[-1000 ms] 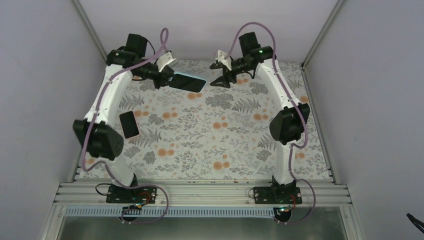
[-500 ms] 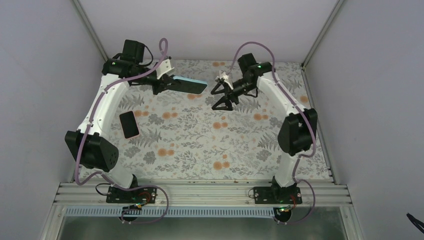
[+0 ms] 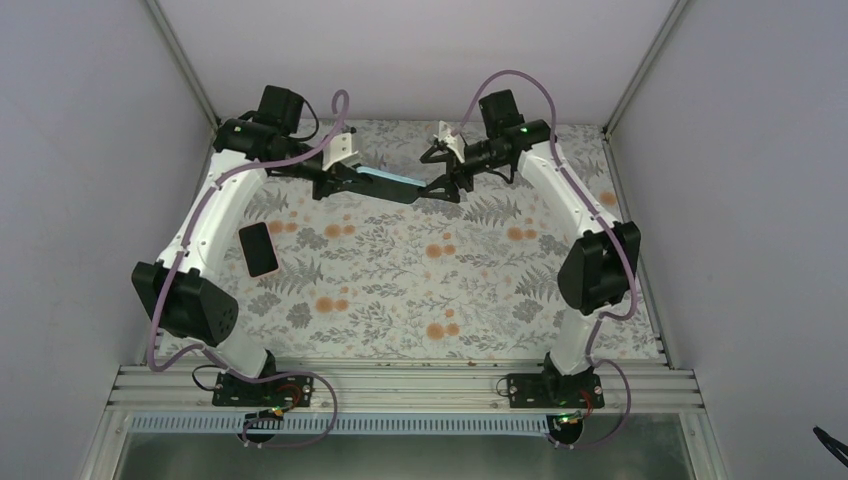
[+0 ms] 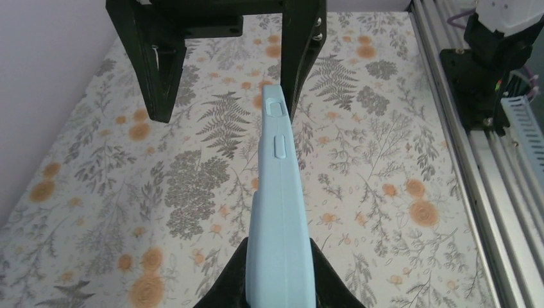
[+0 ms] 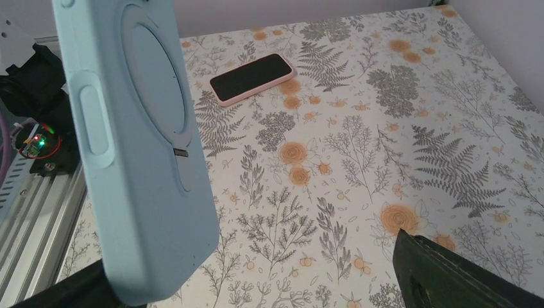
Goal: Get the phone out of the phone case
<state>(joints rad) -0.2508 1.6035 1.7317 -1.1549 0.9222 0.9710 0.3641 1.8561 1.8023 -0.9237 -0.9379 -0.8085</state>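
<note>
One bench (image 3: pixel 450 290), spread with a flowered cloth, carries everything. Two arms work over it: the left arm (image 3: pixel 215 215) and the right arm (image 3: pixel 570 200) both reach to the far middle and meet there.

Between them hangs one pale blue case (image 3: pixel 390 178), thin side up and clear of the cloth, probably so that both its ends can be reached. The left fingers (image 4: pixel 228 289) are narrow, pinching its left end. The right fingers (image 4: pixel 160 70) stand wide, one on each side of its free right end. They seem set to grip or peel it, though I cannot tell whether they touch it.

One phone (image 3: pixel 258 248), with a dark screen and a pink rim, lies flat at the left beside the left arm, well apart from the case. Whether the blue case has anything inside cannot be told.
</note>
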